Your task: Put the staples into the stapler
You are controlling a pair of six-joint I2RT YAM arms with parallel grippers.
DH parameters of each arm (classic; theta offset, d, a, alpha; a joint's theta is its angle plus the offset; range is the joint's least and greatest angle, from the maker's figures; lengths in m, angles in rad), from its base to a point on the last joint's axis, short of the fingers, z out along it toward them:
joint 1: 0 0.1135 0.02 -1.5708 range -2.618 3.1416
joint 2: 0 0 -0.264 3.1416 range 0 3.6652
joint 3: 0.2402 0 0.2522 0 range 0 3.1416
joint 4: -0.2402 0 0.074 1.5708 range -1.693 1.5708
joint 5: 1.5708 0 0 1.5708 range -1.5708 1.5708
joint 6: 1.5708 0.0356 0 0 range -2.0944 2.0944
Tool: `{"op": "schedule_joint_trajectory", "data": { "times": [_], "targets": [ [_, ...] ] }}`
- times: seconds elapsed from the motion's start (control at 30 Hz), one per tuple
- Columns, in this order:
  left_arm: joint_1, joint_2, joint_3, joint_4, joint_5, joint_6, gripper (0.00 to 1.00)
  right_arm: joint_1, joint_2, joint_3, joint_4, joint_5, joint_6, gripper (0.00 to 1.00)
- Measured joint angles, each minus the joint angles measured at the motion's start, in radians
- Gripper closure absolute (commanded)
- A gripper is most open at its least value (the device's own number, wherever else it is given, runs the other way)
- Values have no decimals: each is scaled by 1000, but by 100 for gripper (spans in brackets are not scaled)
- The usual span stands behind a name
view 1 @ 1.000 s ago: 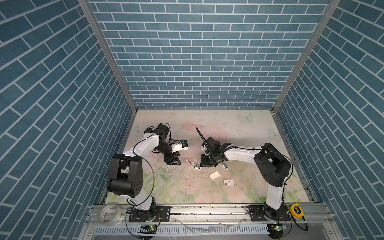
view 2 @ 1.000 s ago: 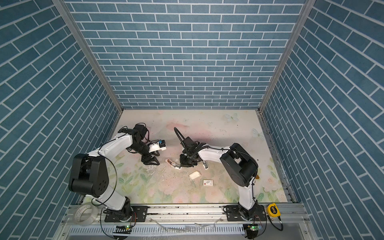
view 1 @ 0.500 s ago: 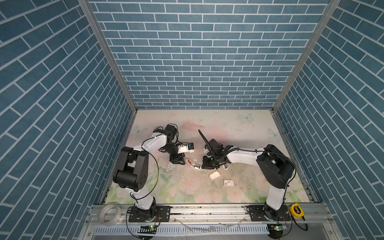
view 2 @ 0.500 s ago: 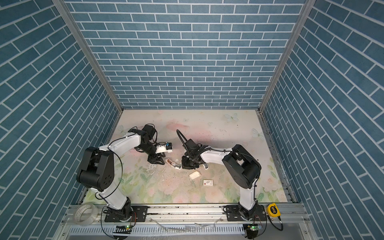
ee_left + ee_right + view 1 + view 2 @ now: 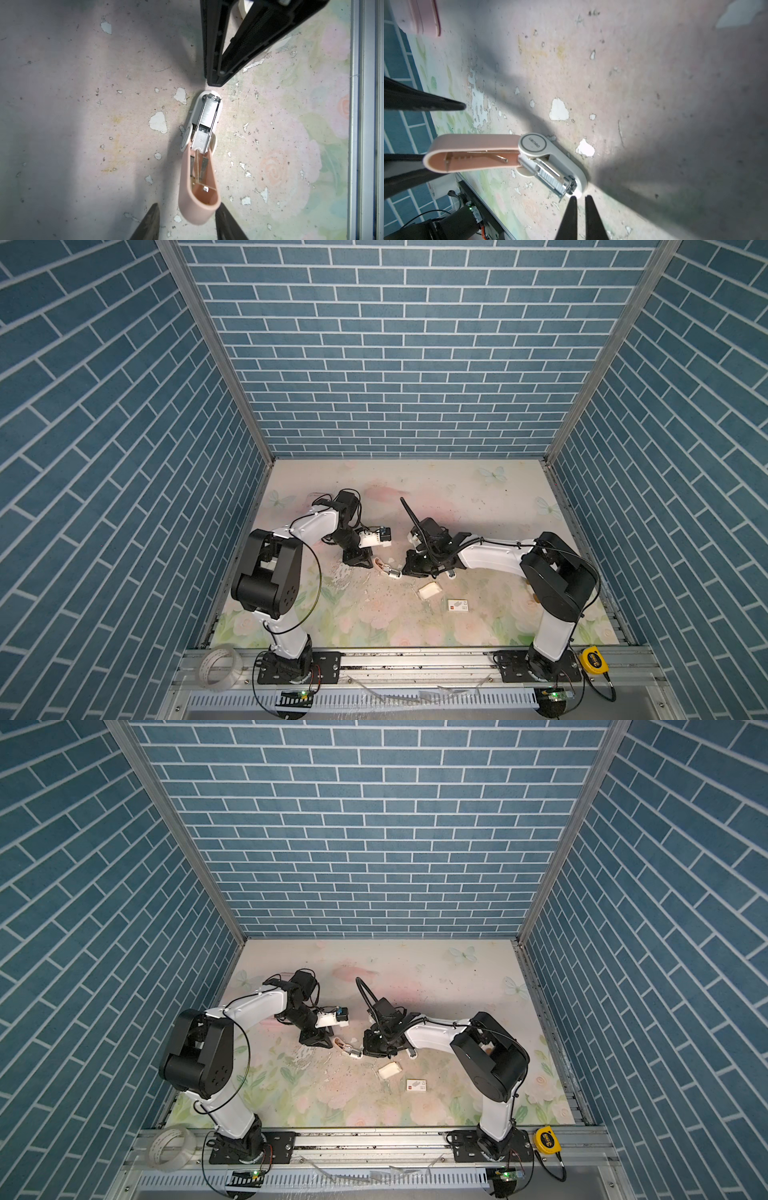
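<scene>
Left wrist view: mini stapler (image 5: 202, 145) lying end to end between the two grippers

The stapler is lying opened out on the floral table (image 5: 83, 124). In both top views its long axis is running left to right, with the right end sitting slightly nearer.

The pink lid (image 5: 199, 187) is lying hinged back and pointing left. Its free end is sitting between the fingers of the left gripper (image 5: 188, 205). Those fingers are standing apart on either side of the lid tip, and a gap is showing on at least one side, so they are not clamping it yet.

The white base is pointing right. The staples (image 5: 208, 113) are lying as a grey strip inside its metal magazine (image 5: 212, 97).

The right gripper (image 5: 214, 82) is sitting just beyond the nose of the base, pinched together and carrying nothing.

With the strip apparently seated, the coming move is probably folding the lid rightward over the magazine. The left arm is nearer the lid's free end, and the right arm is well placed for bracing the nose. The fold needs to be following the long axis, since a sideways push would likely be skidding the light stapler across the table.
</scene>
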Motion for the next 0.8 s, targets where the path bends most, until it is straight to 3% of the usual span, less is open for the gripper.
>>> {"op": "schedule_joint_trajectory", "data": {
  "times": [0.8],
  "targets": [
    [-60,7,-16,-7,-3,-40,66,-2,-34,-82,35,9,40,90]
  ]
}}
